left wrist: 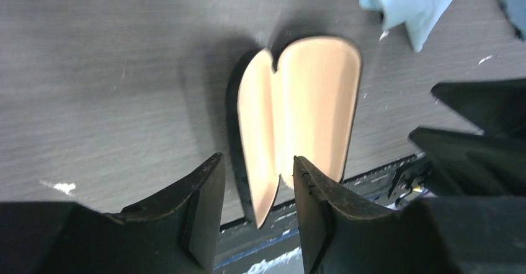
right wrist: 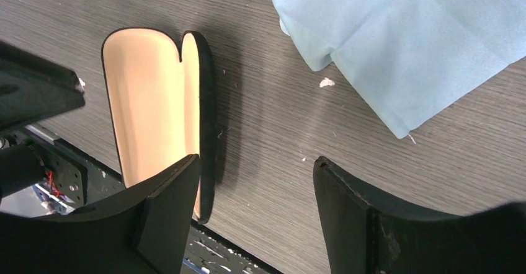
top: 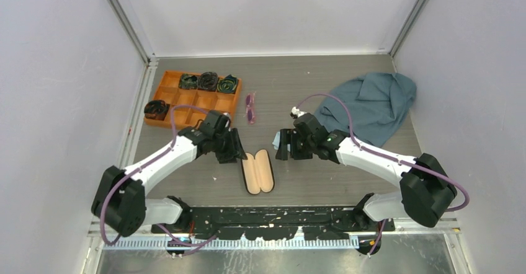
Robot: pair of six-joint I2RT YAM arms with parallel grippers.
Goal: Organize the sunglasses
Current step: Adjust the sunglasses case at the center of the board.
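The sunglasses (top: 250, 108), a folded pair with a thin purple-pink frame, lie on the table beyond both grippers, right of the orange tray; neither wrist view shows them. The black case (top: 258, 171) lies open, tan lining up, near the front middle. My left gripper (top: 237, 151) is open, just left of the case's far end. In the left wrist view the case (left wrist: 304, 106) lies ahead, with one half's edge between the parted fingers of the gripper (left wrist: 257, 184). My right gripper (top: 284, 146) is open and empty, right of the case (right wrist: 152, 100), over bare table (right wrist: 255, 172).
An orange divided tray (top: 175, 113) with dark items stands at the back left. A small light-blue cloth (right wrist: 403, 44) lies by the right gripper, also in the left wrist view (left wrist: 415, 1). A large grey-blue cloth (top: 372, 103) is heaped at the back right.
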